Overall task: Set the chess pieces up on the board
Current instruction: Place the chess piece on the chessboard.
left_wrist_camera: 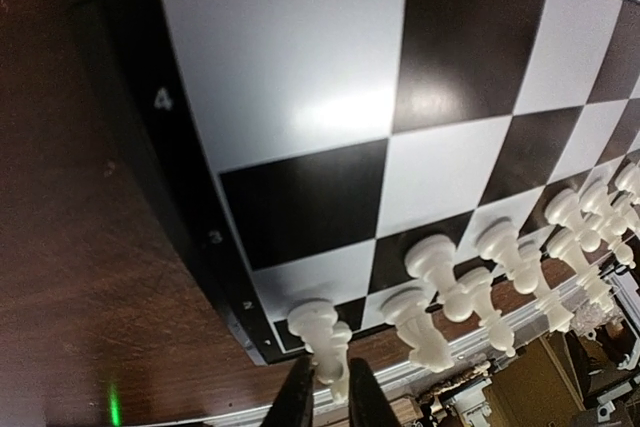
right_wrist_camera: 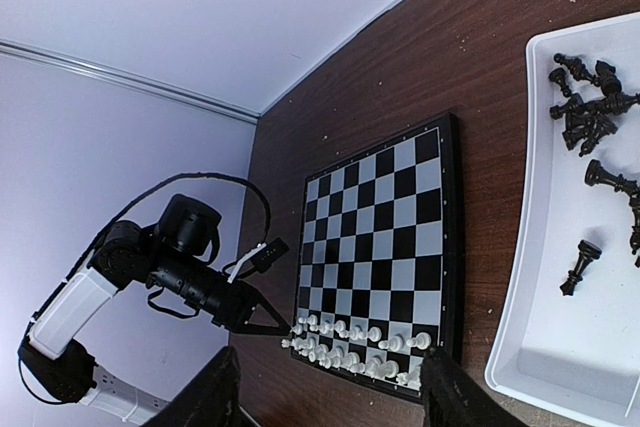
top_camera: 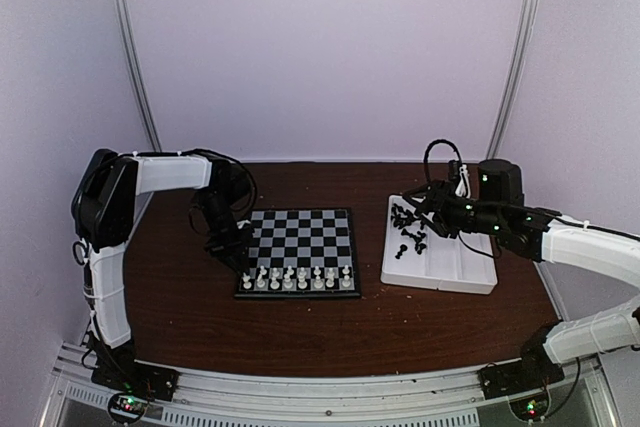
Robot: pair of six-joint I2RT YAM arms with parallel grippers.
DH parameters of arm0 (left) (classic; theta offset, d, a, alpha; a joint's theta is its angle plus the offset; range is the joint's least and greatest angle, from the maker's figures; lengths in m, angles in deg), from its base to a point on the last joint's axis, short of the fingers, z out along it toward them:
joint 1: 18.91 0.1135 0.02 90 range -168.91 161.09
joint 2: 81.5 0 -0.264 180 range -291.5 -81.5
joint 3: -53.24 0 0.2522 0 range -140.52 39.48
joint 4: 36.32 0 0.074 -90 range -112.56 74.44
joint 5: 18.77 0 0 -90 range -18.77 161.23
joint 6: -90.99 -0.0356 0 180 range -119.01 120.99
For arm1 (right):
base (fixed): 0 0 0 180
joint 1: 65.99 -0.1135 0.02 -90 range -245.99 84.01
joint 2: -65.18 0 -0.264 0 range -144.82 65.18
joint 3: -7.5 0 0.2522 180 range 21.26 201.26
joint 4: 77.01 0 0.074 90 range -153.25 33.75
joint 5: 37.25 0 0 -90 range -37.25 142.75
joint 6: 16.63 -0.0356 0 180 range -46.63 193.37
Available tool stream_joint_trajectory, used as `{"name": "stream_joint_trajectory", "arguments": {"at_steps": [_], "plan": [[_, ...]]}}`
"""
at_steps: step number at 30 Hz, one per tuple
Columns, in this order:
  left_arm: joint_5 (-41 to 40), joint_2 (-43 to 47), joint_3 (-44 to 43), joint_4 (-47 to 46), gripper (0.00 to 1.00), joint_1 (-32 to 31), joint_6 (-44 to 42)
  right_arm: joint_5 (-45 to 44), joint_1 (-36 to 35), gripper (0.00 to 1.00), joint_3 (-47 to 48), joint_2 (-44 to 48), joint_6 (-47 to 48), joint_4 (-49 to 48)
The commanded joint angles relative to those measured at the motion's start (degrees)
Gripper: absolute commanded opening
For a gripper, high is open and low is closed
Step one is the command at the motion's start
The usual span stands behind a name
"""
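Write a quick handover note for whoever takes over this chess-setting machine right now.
Left end effector: fingers close on either side of the corner white plastic chess piece; gripping or loose, cannot tell.
Right end effector: open, empty, over the white rectangular plastic tray.
Done: white plastic chess pieces stand in two rows at the near edge of the black-and-pale checkered board.
Left: black plastic chess pieces are in the tray; none is on the board.
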Motion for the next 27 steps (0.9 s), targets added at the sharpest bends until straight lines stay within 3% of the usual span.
{"name": "stream_joint_trajectory", "arguments": {"at_steps": [1, 14, 27], "plan": [[0.71, -1.23, -0.99, 0.02, 0.12, 0.42, -0.56, 0.43, 0.44, 0.61, 0.03, 0.32, 0.48, -0.5], [0.42, -1.84, -0.7, -0.28, 0.03, 0.42, -0.54, 0.5, 0.51, 0.61, -0.06, 0.45, 0.37, -0.28], [-2.79, -1.74, -3.42, -0.28, 0.03, 0.42, 0.49, 0.5, 0.82, 0.61, -0.14, 0.84, 0.54, 0.36]]}}
